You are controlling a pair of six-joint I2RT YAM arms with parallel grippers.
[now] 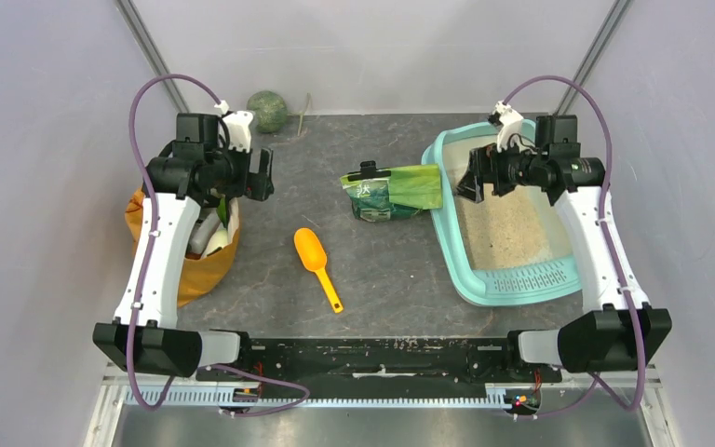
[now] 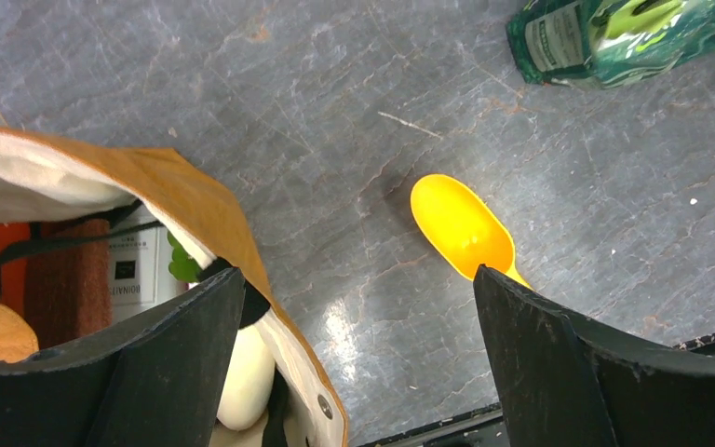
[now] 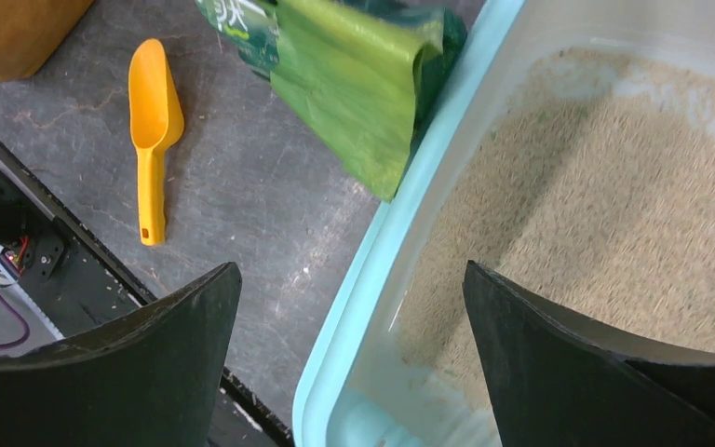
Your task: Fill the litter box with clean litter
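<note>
Clean litter (image 1: pixel 507 233) covers the litter box (image 1: pixel 443 233) floor at right. The left tool (image 2: pixel 356 272) and right tool (image 3: pixel 349 270) hang spread apart, empty. Topping up would mean gripping the green pouch (image 1: pixel 396 191) firmly, mouth over the box.

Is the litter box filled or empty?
Partly filled: pale litter covers most of the box floor; bare patches show at the edges.

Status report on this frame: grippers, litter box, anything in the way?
Left gripper open, empty. Right gripper open, above litter box rim. Litter spread inside. Green pouch rests against rim.
</note>
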